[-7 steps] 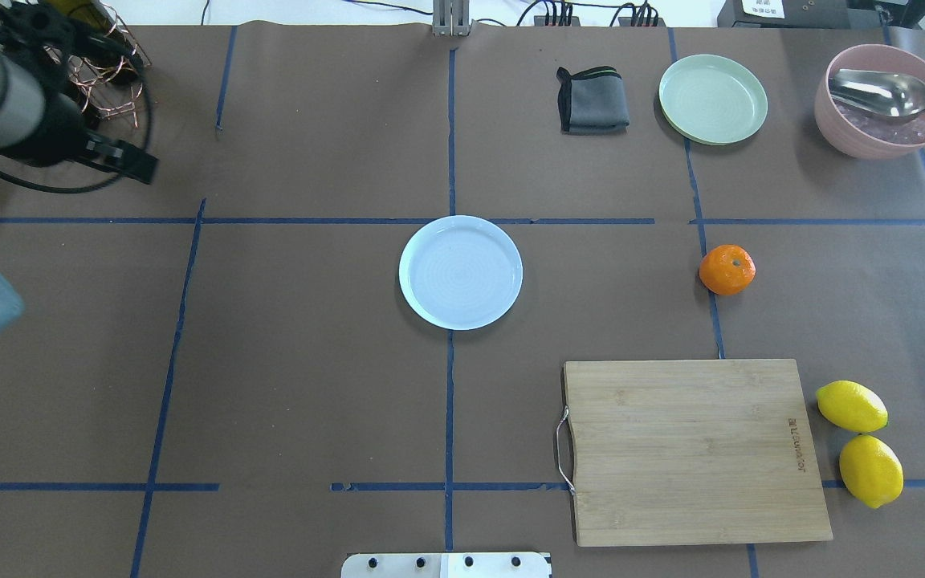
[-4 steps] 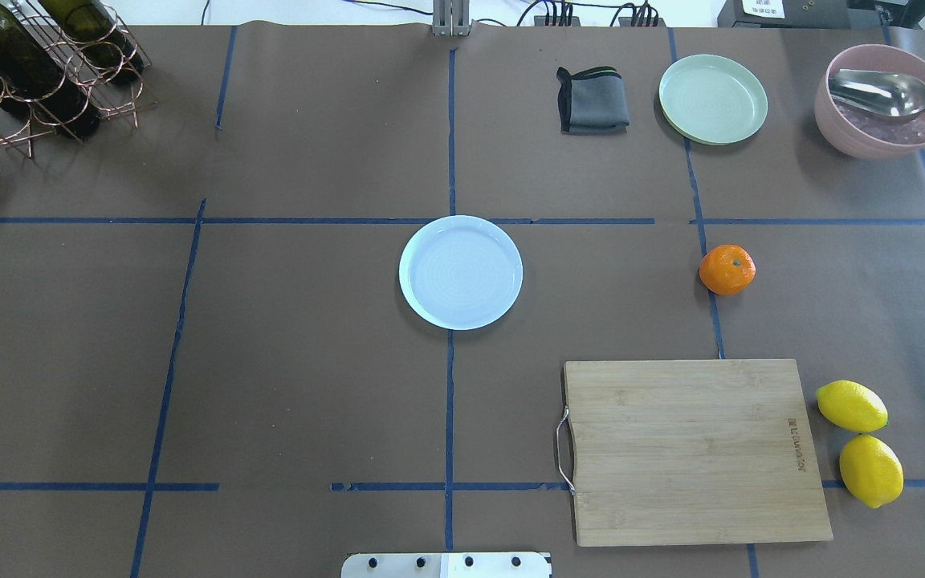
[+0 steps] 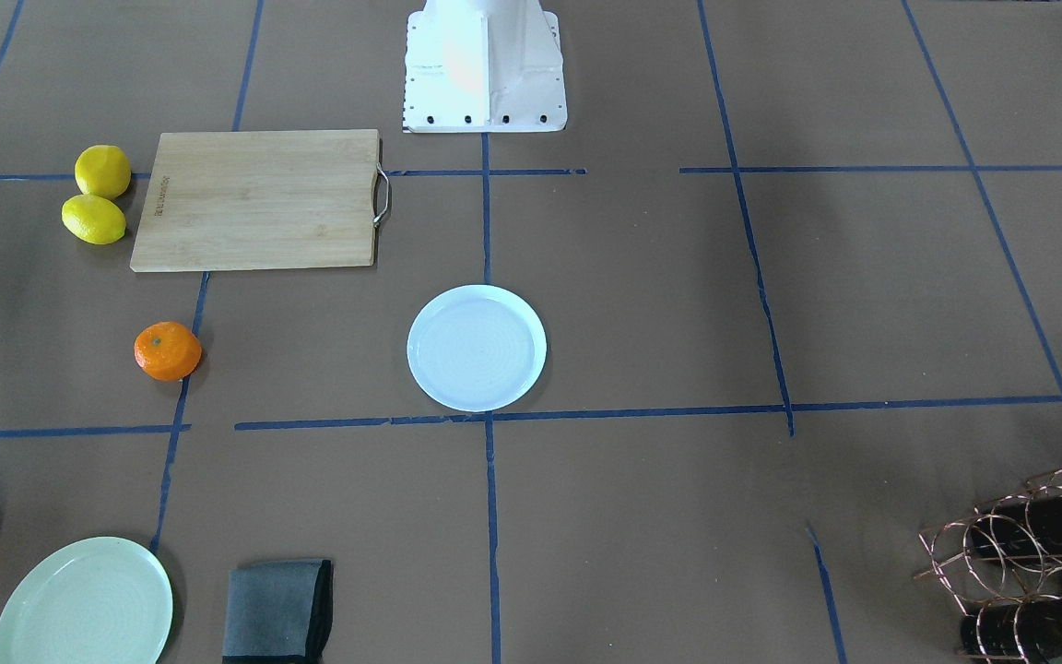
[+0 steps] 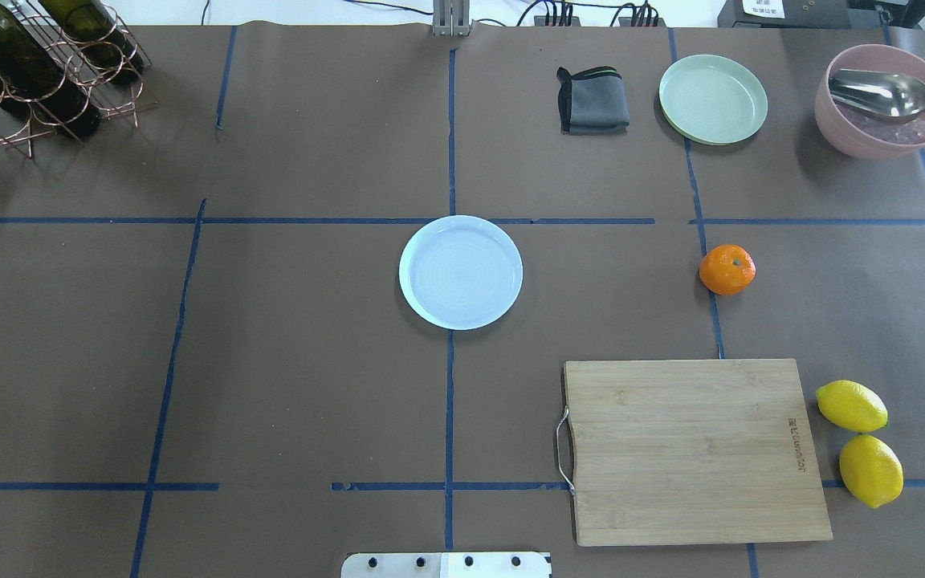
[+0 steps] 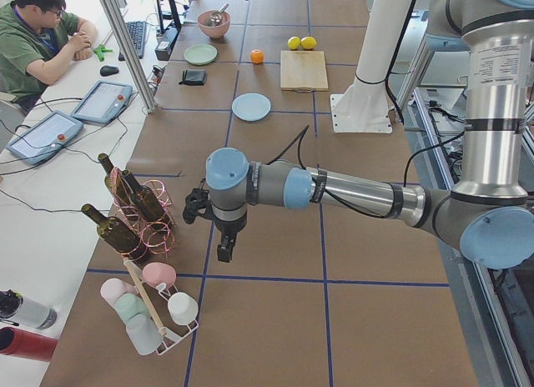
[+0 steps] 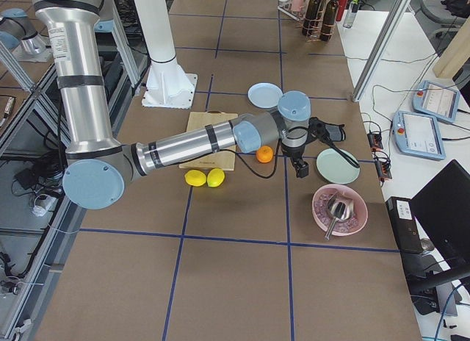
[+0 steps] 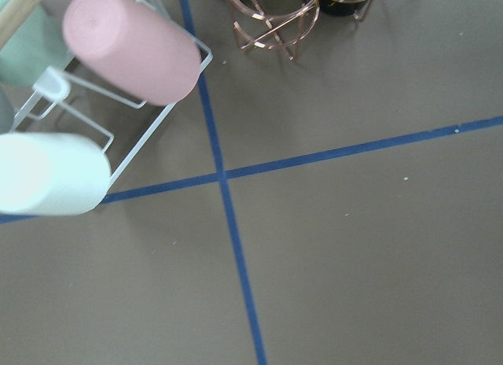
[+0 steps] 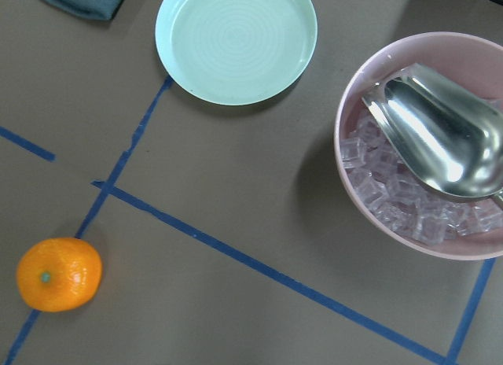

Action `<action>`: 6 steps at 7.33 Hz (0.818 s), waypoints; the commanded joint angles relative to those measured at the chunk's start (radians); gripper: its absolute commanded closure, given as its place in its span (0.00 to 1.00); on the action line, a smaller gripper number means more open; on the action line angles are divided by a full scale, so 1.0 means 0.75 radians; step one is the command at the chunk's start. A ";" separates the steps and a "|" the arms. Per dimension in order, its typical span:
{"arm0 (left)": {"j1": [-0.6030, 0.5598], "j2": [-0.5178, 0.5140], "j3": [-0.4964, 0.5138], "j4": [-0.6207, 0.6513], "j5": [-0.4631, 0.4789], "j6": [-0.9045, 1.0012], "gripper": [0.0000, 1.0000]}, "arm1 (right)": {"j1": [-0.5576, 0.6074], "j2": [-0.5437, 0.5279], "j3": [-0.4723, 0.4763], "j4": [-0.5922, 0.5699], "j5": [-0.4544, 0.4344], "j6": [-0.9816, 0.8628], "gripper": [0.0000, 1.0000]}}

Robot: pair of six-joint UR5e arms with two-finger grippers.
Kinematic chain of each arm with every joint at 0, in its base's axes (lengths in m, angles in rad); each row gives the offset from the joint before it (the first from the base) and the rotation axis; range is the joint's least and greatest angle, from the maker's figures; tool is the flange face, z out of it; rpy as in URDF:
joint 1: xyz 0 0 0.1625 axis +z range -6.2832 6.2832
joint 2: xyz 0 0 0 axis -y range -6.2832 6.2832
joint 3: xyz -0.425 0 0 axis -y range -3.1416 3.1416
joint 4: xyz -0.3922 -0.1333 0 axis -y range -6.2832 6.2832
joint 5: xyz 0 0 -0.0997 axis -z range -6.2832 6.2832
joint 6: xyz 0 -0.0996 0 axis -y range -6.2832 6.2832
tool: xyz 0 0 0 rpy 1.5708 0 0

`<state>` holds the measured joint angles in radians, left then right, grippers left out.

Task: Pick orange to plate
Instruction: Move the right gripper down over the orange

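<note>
Right gripper: the fingers are open; it hangs above the table. Orange isn't between them. It sits on the table off to their plate-ward side, well right of the plate. Left gripper: fingers open too, far left of the plate.

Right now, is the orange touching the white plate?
Apart. The overhead view shows the orange well to the right of the plate, with bare table between them.
</note>
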<state>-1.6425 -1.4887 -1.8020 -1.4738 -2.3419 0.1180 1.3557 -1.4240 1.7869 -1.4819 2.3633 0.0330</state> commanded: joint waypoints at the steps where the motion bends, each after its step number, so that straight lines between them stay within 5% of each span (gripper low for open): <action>1: -0.074 0.060 -0.007 0.014 0.008 0.014 0.00 | -0.262 0.098 0.049 -0.005 -0.139 0.379 0.00; 3: -0.074 0.062 -0.021 0.012 0.008 0.014 0.00 | -0.508 0.131 0.025 0.175 -0.332 0.699 0.00; 6: -0.076 0.062 -0.027 0.012 0.008 0.014 0.00 | -0.656 0.111 -0.022 0.215 -0.512 0.801 0.00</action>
<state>-1.6986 -1.4425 -1.8204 -1.4645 -2.3363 0.1289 0.9034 -1.3338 1.7873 -1.3308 2.0255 0.6087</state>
